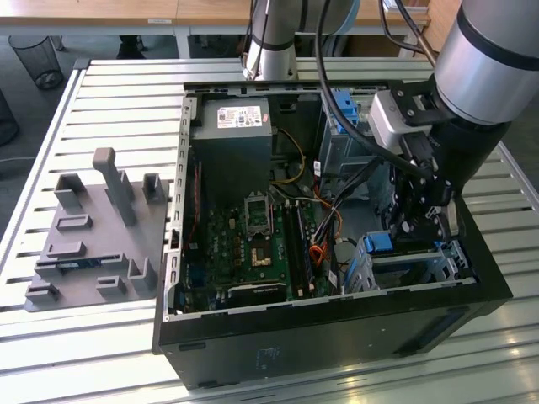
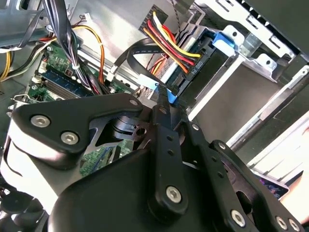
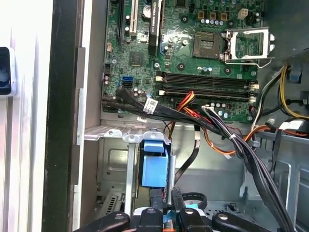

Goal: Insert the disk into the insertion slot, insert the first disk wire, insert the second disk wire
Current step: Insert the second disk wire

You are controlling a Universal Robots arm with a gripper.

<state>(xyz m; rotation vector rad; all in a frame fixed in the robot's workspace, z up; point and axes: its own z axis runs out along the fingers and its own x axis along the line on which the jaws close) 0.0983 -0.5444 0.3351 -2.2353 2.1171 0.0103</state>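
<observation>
My counter [image 1: 101, 93] of shiny silver slats under bright light, a wooden desk [image 1: 126, 10] behind it, a black wire bin [image 1: 38, 57] on the grey floor [image 1: 17, 168] beside me

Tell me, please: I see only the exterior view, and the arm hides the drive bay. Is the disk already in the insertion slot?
Observer: Yes. In the second wrist view the disk, in its blue caddy, sits inside the silver insertion slot.
Operator: Is any wire on it?
Observer: A black connector with red, yellow and black wires sits against the disk's edge. I cannot tell whether it is fully seated.
Operator: And the gripper?
Observer: The gripper is right by the light blue end of a flat black cable, close to the disk.
</observation>
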